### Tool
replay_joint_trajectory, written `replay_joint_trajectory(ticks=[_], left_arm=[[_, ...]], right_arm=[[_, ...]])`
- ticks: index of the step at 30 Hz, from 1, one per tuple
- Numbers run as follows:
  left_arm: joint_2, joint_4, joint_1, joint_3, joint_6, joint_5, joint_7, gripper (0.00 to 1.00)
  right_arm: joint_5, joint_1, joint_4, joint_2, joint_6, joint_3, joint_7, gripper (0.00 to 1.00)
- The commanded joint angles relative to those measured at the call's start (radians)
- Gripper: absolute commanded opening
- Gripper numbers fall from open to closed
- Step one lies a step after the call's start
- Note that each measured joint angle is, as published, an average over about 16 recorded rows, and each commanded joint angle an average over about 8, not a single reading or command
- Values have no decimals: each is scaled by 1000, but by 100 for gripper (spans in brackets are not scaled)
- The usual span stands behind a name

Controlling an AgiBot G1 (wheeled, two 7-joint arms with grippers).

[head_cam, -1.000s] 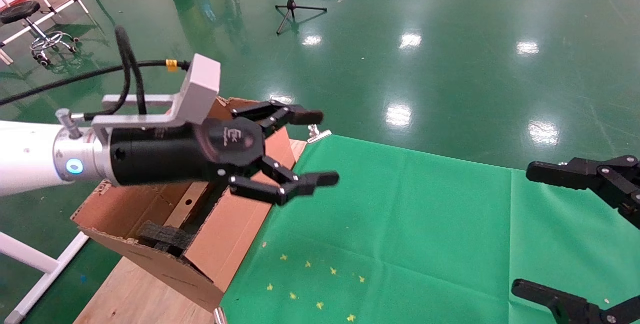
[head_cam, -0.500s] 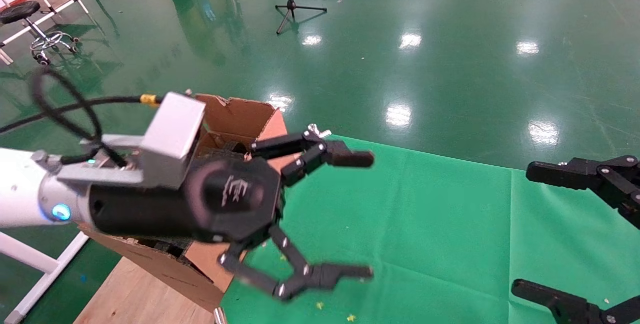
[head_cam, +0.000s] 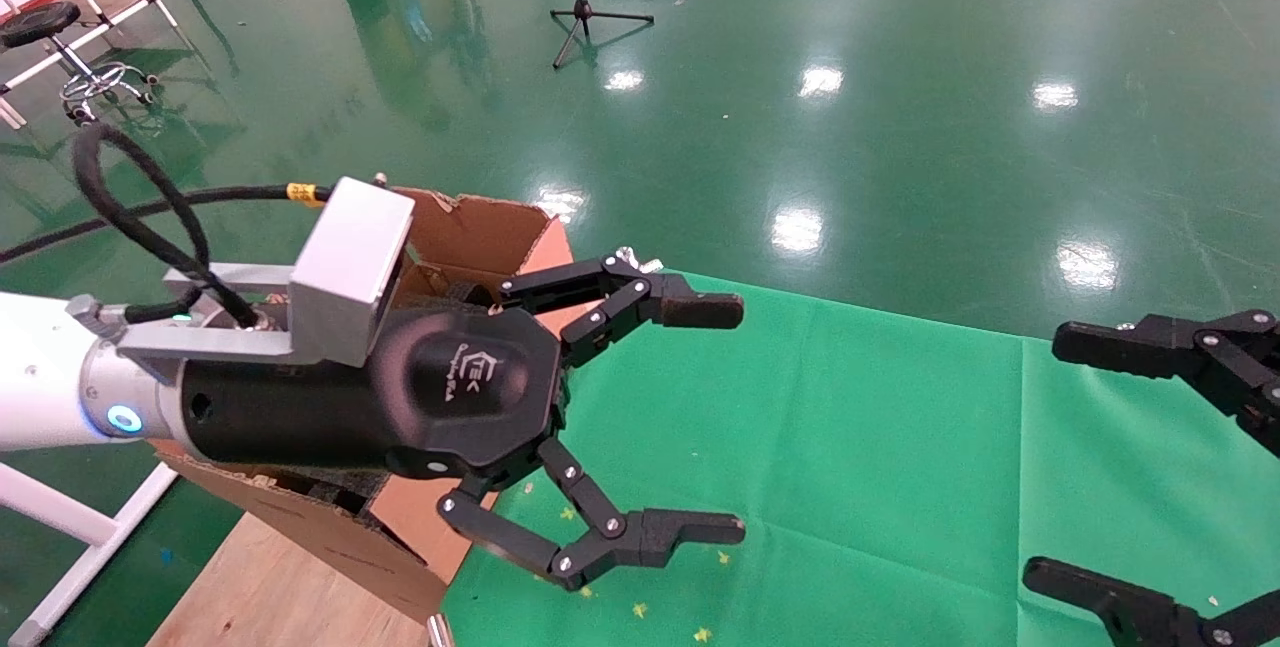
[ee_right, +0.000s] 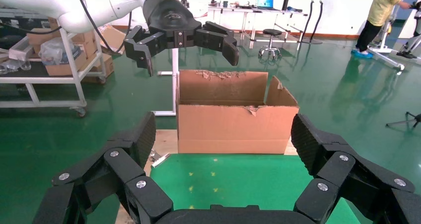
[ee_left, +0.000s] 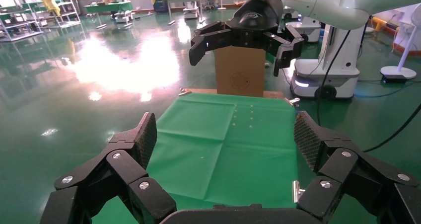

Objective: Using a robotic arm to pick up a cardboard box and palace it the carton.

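Carton (head_cam: 480, 227): matt corrugated cardboard, torn edges. Table cloth (head_cam: 820, 447): matt green fabric. Floor (head_cam: 900, 77): glossy.

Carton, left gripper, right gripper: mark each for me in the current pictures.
carton (ee_right: 232, 129): right wrist view, on its front wall.
left gripper (head_cam: 715, 417): head view, midway between its open fingertips.
right gripper (head_cam: 1050, 462): head view, midway between its open fingertips.

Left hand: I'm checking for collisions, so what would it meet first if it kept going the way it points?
Probably the right hand: it faces the open left hand across the green cloth, with nothing between them, though height is uncertain.
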Motion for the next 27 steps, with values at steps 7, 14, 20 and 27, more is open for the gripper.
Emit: replay_joint_trajectory(ticks=[7,14,20,27], left_arm=[[-1,5,-4,3,-4,8,-3,100],[-2,7,-6,3,-6,11,-4,100],[-2,8,-7,4,-6,12,-4,100],[-3,9,-8,5,-7,13,-4,100]], right_arm=[[0,0,0,0,0,0,0,100],[0,0,0,0,0,0,0,100],[0,0,0,0,0,0,0,100],[0,0,0,0,0,0,0,100]])
